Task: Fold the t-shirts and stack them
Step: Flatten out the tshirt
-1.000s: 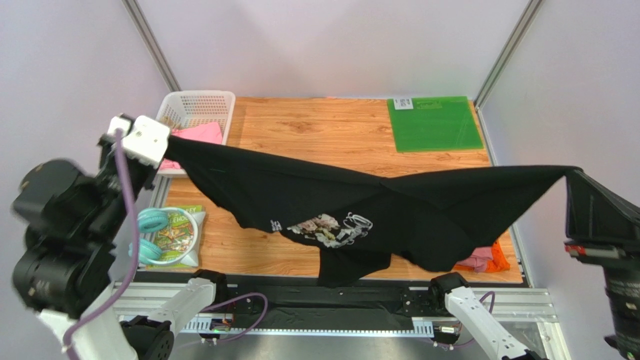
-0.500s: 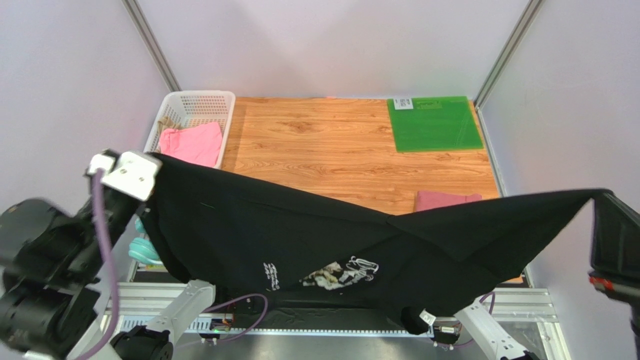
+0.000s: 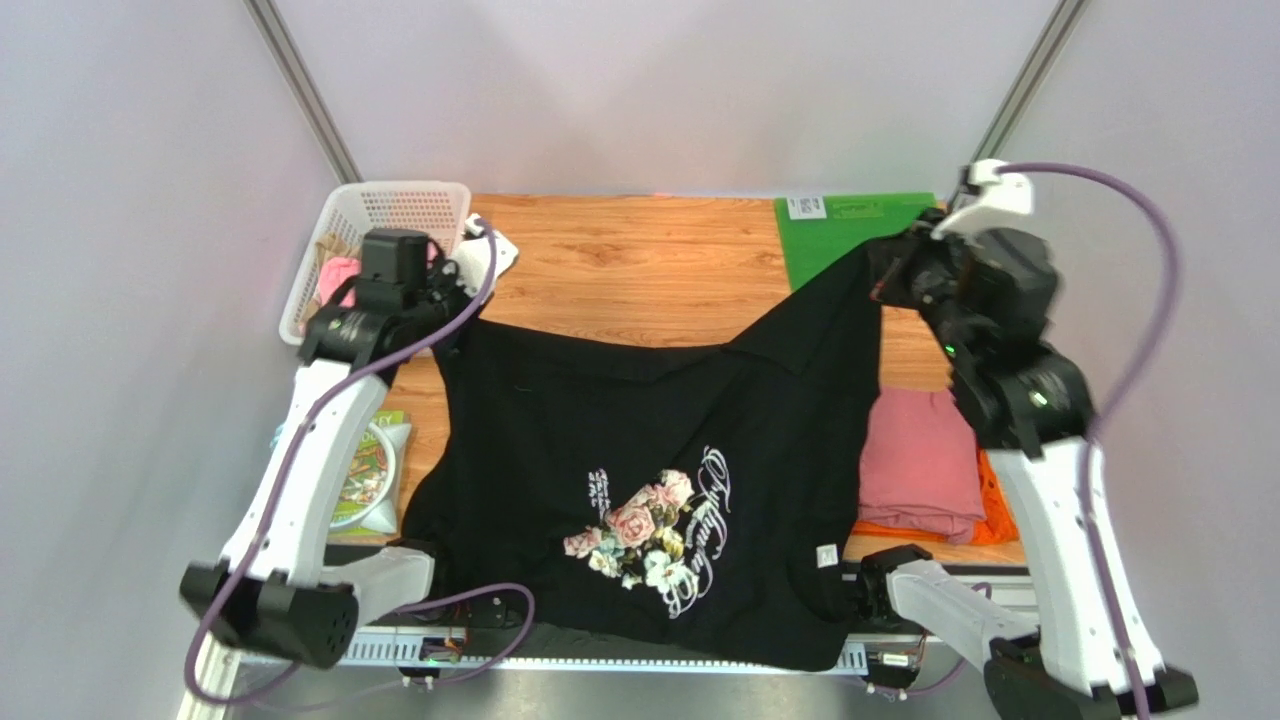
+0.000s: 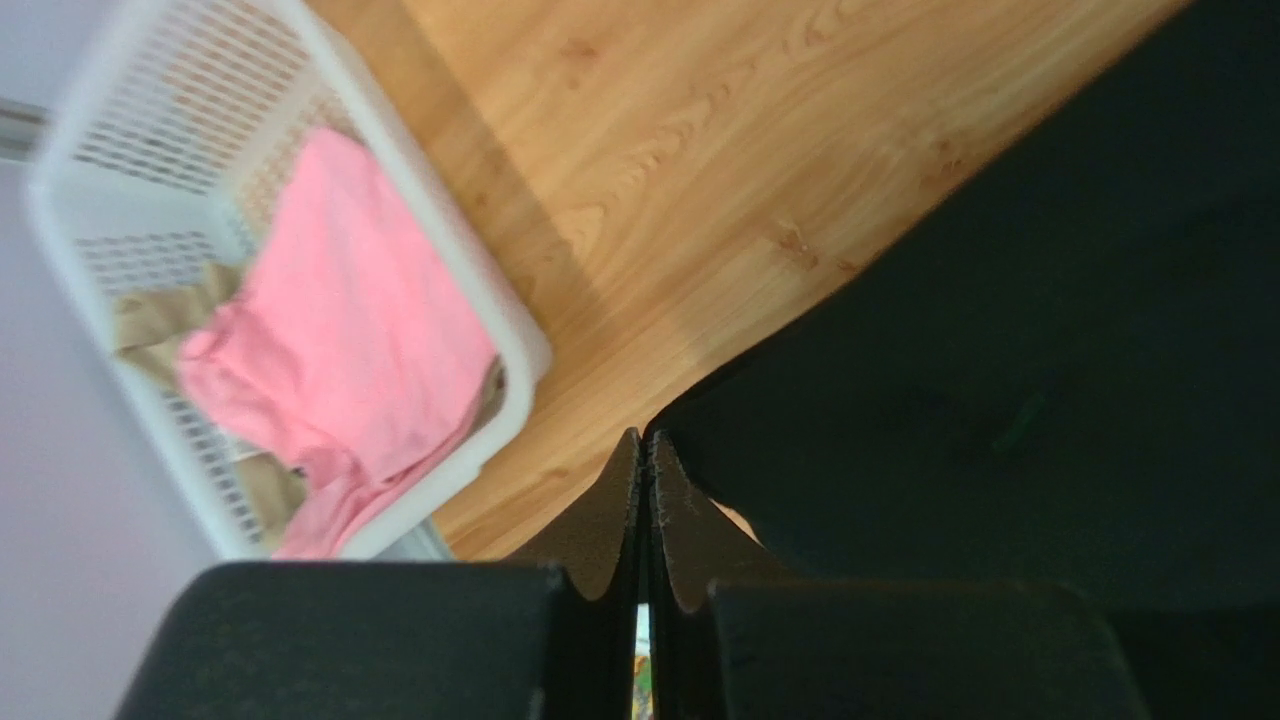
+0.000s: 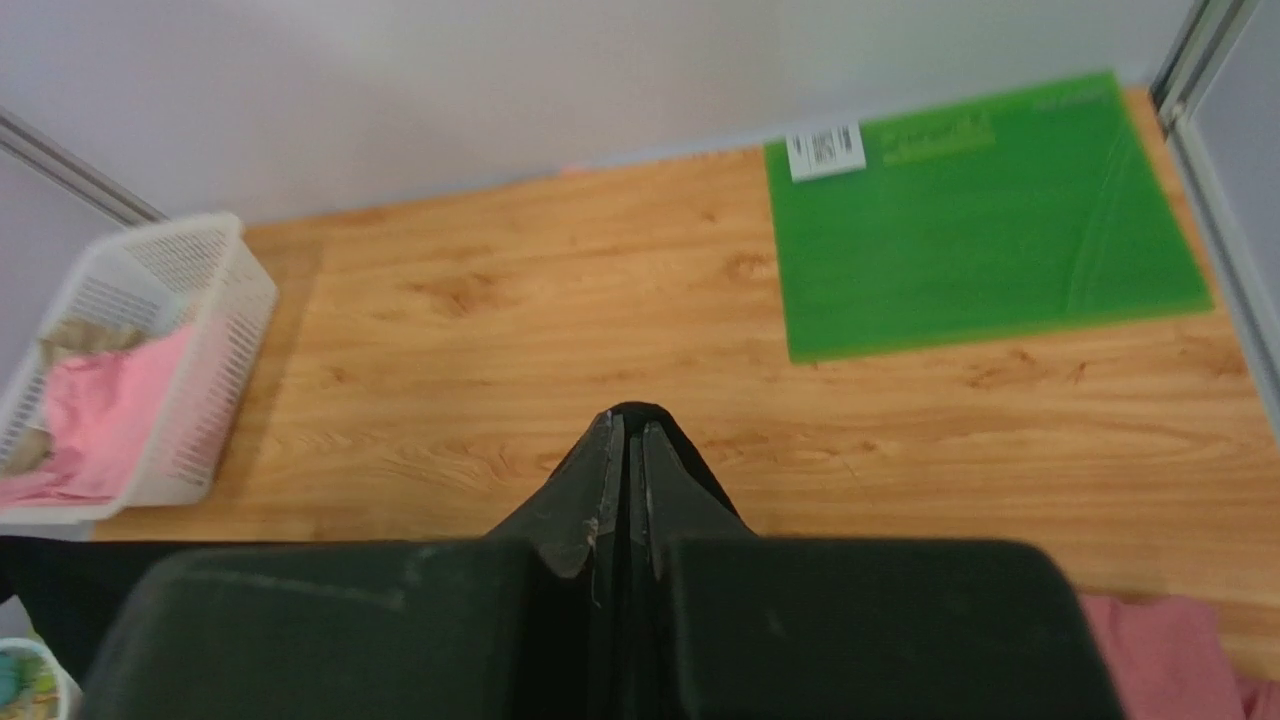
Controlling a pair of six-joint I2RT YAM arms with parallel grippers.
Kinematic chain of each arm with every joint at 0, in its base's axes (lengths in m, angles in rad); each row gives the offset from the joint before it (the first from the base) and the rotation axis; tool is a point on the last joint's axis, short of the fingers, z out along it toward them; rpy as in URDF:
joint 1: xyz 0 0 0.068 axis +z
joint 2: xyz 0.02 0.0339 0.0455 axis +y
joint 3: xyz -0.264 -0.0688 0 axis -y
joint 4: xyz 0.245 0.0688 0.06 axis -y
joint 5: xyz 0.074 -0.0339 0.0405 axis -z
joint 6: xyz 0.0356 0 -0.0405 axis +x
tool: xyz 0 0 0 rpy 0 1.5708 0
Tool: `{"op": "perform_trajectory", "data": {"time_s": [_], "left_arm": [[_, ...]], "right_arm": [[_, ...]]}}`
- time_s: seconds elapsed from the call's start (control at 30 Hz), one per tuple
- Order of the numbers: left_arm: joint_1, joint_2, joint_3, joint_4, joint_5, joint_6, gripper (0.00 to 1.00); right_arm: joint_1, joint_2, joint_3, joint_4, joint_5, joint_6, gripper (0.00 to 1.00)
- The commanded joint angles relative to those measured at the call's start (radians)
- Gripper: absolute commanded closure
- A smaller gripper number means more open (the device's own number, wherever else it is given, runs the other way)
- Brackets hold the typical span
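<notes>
Top external view: black t-shirt (image 3: 661,495) spread wide over the near half of the surface (image 3: 646,270), held up by its two far corners. Floral print (image 3: 654,525) faces up, tilted, low on the chest. The far edge sags between the corners. The hem drapes past the near edge of the surface, over the arm bases.

Left gripper (image 3: 451,308) holds the left corner, close beside the white basket (image 3: 391,203). Left wrist view: fingers pressed together, black cloth pinched at the tips (image 4: 643,450).

Right gripper (image 3: 887,270) holds the right corner, raised higher, near the front edge of the green mat (image 3: 842,225). Right wrist view: fingers closed flat against each other (image 5: 631,428), a fold of black cloth bunched at the tips.

Dusty-pink t-shirt (image 3: 917,458) lies folded on the right side of the surface, just beside the black one's right edge. Orange t-shirt (image 3: 984,518) lies beneath it, showing along the near and right sides.

Basket at the far left corner holds a pink cloth (image 4: 346,330) and a tan cloth (image 4: 150,323) partly under it. Mat lies flat at the far right corner. A packet (image 3: 368,465) shows at the left edge, partly hidden by the left arm; contents unclear.
</notes>
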Motion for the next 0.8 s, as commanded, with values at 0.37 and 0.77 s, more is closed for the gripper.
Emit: {"op": "perform_trajectory", "data": {"time_s": [0.37,0.77], "left_arm": [[-0.031,0.64,0.085,0.278,-0.078,-0.002,0.7],[-0.035,0.484,-0.057,0.288,-0.135,-0.067,0.0]], "right_arm": [[-0.038,0.167,-0.174,0.295,0.012,0.02,1.0],[-0.046,0.21,-0.199,0.328,-0.017,0.036,1.0]]}}
